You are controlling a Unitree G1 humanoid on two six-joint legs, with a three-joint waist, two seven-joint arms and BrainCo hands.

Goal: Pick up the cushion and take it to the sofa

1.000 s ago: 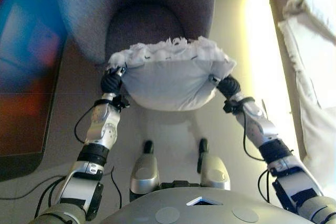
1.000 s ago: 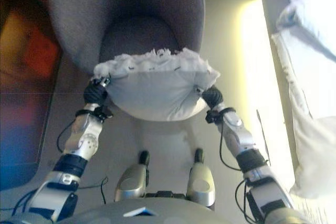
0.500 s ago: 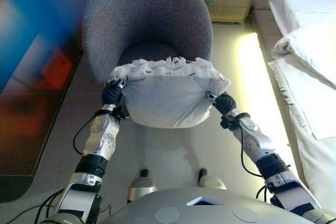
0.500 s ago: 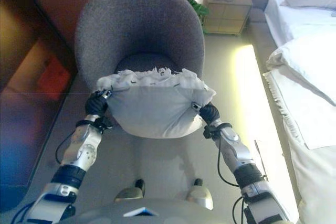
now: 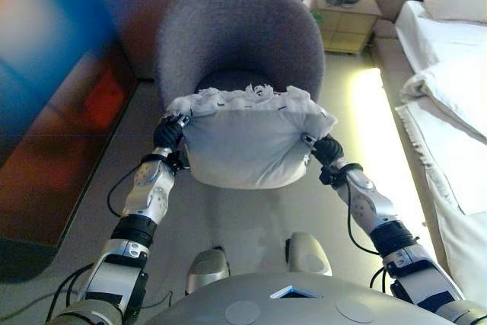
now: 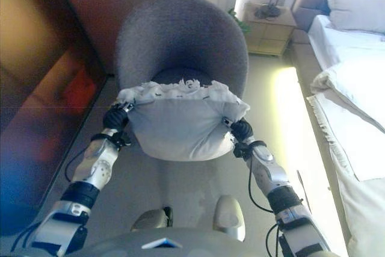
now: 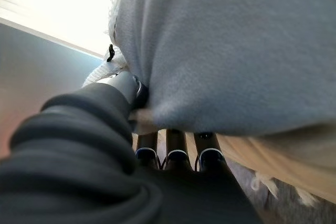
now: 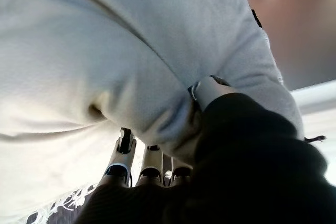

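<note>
Between our left hand (image 5: 169, 134) and right hand (image 5: 327, 148) we carry the white cushion (image 5: 247, 138) above the floor, before the grey armchair (image 5: 240, 32); each hand's fingers and thumb pinch its side.

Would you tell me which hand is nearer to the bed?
Right. The right hand holds the cushion's side facing the bed; the left hand holds the far side.

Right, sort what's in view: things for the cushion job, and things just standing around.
Job:
cushion, held off the floor between both hands
left hand
right hand
grey armchair straight ahead

Standing around:
bed
bedside cabinet
</note>
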